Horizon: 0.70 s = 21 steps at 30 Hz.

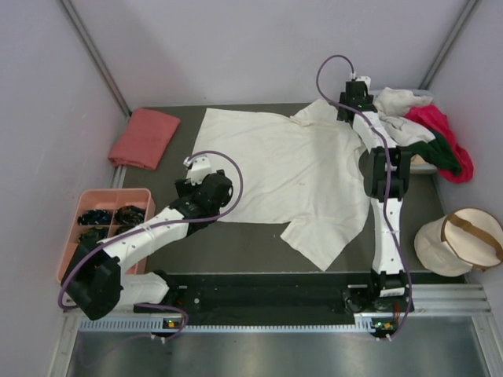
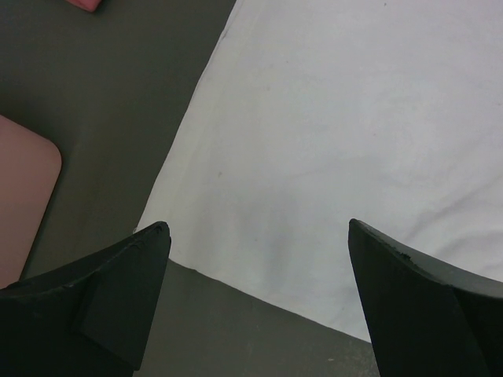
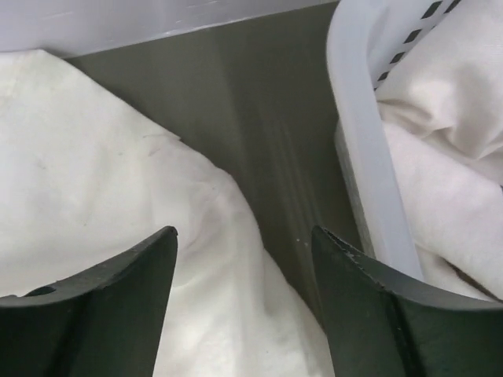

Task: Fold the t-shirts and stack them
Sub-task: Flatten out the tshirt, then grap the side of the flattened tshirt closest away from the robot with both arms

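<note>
A large cream-white t-shirt (image 1: 291, 169) lies spread on the dark mat, its bottom hem toward the left. My left gripper (image 1: 196, 163) hovers open over the shirt's near-left hem corner (image 2: 236, 259), touching nothing. My right gripper (image 1: 355, 85) is open at the far right, above the shirt's bunched sleeve (image 3: 228, 314), with nothing between its fingers. A folded salmon-pink t-shirt (image 1: 144, 137) lies at the far left. White (image 1: 398, 102), magenta (image 1: 448, 137) and dark green (image 1: 438, 153) t-shirts are heaped at the far right.
A white plastic basket (image 3: 357, 149) holds the heaped shirts beside my right gripper. A pink compartment tray (image 1: 104, 228) sits at the near left. A round beige pouch with a tan strap (image 1: 460, 239) rests at the near right. Grey walls enclose the mat.
</note>
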Tool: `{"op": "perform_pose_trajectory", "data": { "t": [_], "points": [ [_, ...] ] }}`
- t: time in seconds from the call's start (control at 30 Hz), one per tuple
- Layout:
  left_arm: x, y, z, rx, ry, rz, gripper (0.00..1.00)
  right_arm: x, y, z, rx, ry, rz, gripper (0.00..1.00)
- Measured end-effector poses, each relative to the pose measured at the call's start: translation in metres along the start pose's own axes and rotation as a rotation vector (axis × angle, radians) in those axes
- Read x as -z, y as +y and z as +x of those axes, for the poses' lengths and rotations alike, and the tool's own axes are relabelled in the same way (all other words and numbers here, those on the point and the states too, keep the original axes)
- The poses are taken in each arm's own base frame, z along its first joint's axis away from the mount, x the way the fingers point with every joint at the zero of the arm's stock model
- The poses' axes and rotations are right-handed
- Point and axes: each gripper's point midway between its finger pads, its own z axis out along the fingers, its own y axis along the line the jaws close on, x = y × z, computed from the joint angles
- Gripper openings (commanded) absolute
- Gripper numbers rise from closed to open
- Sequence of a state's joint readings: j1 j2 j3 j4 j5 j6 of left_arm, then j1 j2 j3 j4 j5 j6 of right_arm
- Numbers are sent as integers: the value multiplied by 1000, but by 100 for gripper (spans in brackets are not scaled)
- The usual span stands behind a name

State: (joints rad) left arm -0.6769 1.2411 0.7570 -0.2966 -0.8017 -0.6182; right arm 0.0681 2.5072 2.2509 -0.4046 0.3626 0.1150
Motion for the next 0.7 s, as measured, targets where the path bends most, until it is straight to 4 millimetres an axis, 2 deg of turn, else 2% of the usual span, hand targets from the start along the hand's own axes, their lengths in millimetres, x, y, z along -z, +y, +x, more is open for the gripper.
{"op": "perform_pose_trajectory", "data": {
  "t": [0.03,0.17,0.23,0.3,0.4,0.43,0.53,0.6,0.7],
  "points": [
    [0,0,0,0,1,-1,99,0,3,-2,-6,-13,-17,78],
    [0,0,1,1,3,-2,99,11,12,0,-14,-17,-83,80],
    [0,1,1,1,2,-3,99,22,16,-9,-28,-27,-126,82],
    [0,1,0,1,0,-5,99,41,23,-25,-48,-50,-188,82],
    [0,1,0,2,0,-5,99,82,35,-50,-91,-93,-303,83],
    [0,1,0,2,0,-6,99,101,42,-59,-107,-115,-363,83],
    [0,0,0,5,1,-1,99,156,65,-69,-130,-144,-507,84],
    [-1,0,-1,8,0,1,99,191,83,-62,-134,-143,-589,84],
    [-1,-1,-1,10,0,6,99,240,111,-20,-124,-80,-674,84]
  ]
}}
